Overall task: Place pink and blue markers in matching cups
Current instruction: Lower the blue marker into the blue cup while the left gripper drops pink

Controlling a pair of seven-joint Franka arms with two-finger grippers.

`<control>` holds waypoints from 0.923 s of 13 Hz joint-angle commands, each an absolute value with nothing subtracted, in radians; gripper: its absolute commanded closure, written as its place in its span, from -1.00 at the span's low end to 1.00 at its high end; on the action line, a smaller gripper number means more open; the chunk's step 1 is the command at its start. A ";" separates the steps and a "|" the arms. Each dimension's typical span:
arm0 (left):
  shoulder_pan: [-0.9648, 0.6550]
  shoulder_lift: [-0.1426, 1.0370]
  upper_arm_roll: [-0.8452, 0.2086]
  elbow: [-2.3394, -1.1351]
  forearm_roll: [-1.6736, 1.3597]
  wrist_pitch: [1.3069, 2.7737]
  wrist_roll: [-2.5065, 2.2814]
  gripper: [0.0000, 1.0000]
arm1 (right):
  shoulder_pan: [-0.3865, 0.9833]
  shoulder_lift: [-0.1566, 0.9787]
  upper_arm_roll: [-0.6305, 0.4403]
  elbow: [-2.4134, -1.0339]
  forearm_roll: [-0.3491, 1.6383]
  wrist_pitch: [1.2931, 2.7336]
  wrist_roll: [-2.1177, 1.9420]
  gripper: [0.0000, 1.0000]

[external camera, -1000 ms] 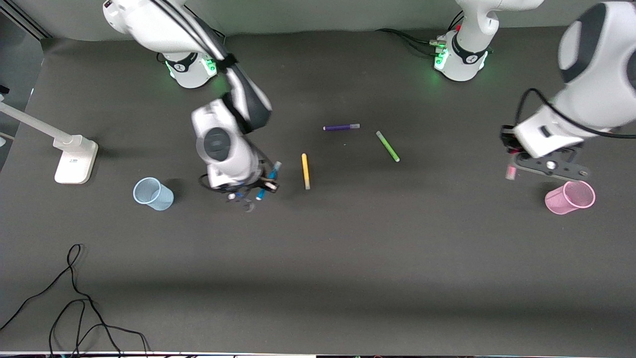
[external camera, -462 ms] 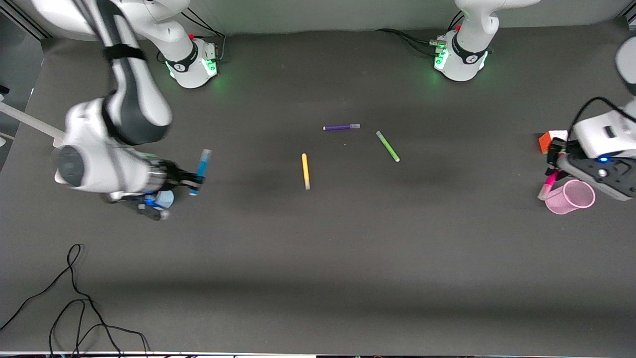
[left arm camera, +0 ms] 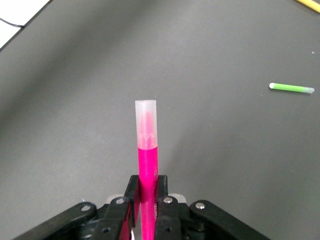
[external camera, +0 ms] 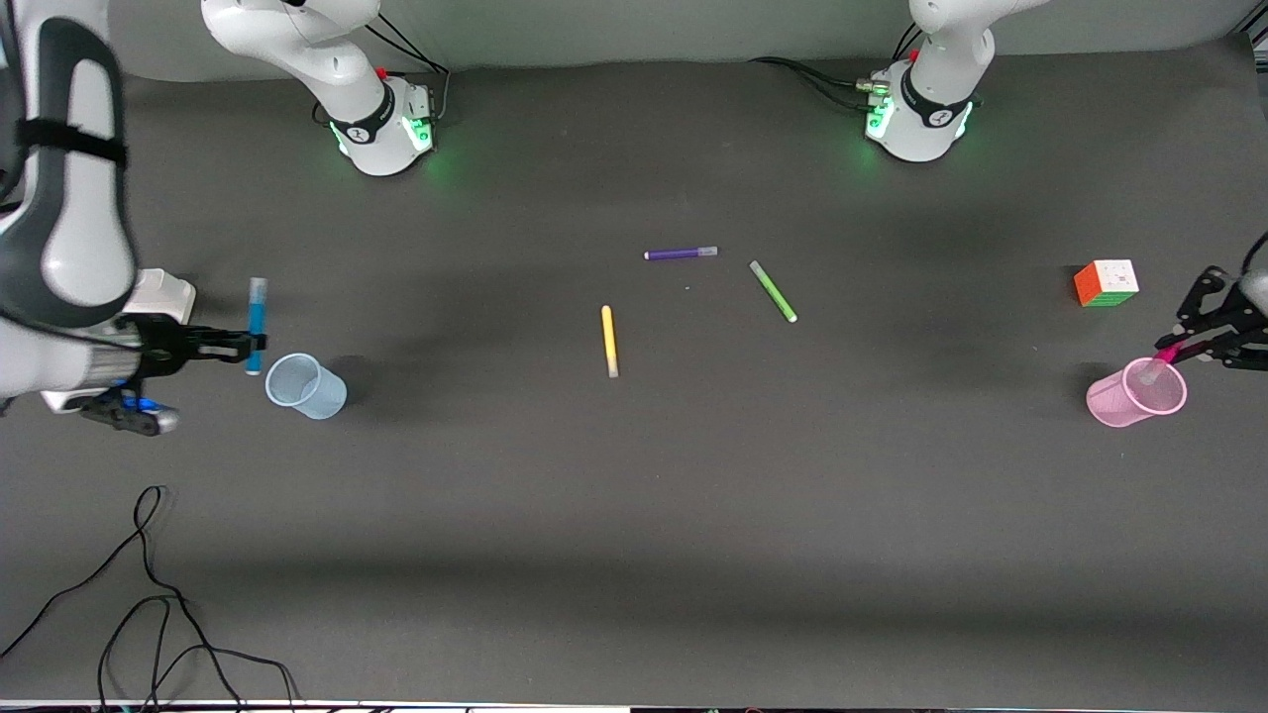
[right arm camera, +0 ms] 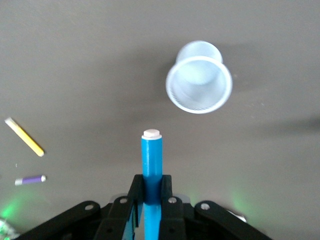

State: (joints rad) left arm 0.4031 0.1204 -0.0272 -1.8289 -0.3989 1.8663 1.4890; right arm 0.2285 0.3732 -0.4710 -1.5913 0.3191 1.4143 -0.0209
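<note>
Right, front view first: right gripper [external camera: 250, 342] is up by the right arm's end of the table, fingers clamped on the blue marker [external camera: 257, 319]. Marker stands roughly upright in that view, just beside the blue cup [external camera: 305, 385], not in it. Blue cup stands upright on the table [external camera: 634, 515]. Left gripper [external camera: 1184, 349] sits at the left arm's end, mostly cut off by the frame edge, fingers pinched on the pink marker [external camera: 1161, 360]. Its pale cap end lies over the rim of the pink cup [external camera: 1135, 393]; can't tell whether it's inside or only above. Cube [external camera: 1106, 283] sits farther from the camera than the pink cup. Mid-table: yellow marker [external camera: 608, 340], purple marker [external camera: 680, 254], green marker [external camera: 773, 291], all lying flat and apart. Cable [external camera: 149, 594] loops near the table's front edge.

Left wrist view: fingers [left arm camera: 162, 192] closed tight on the pink marker [left arm camera: 147, 165], pale cap pointing away from the gripper. Bare table under it, no cup in this view. Green marker [left arm camera: 291, 88] lies farther off.

Right wrist view: fingers [right arm camera: 165, 189] closed on the blue marker [right arm camera: 151, 157], white tip forward. Blue cup [right arm camera: 199, 84] mouth open, clear of the tip. Yellow marker [right arm camera: 24, 136] and purple marker [right arm camera: 30, 180] lie off to one side.
</note>
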 commanded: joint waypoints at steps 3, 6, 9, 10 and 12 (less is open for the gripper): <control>0.550 0.285 -0.044 -1.799 -0.566 1.868 1.872 1.00 | 0.091 0.692 -0.468 -1.284 0.451 1.164 -0.095 0.83; 0.621 0.389 -0.044 -1.763 -0.635 1.841 2.026 1.00 | 0.091 0.756 -0.466 -1.285 0.503 1.163 -0.087 0.83; 0.653 0.472 -0.048 -1.683 -0.652 1.804 2.066 1.00 | 0.091 0.810 -0.463 -1.284 0.512 1.163 -0.094 0.83; 0.666 0.513 -0.048 -1.642 -0.669 1.771 2.089 1.00 | 0.091 0.825 -0.463 -1.285 0.512 1.163 -0.097 0.83; 0.693 0.589 -0.049 -1.585 -0.696 1.711 2.106 1.00 | 0.083 0.841 -0.462 -1.287 0.512 1.163 -0.097 0.83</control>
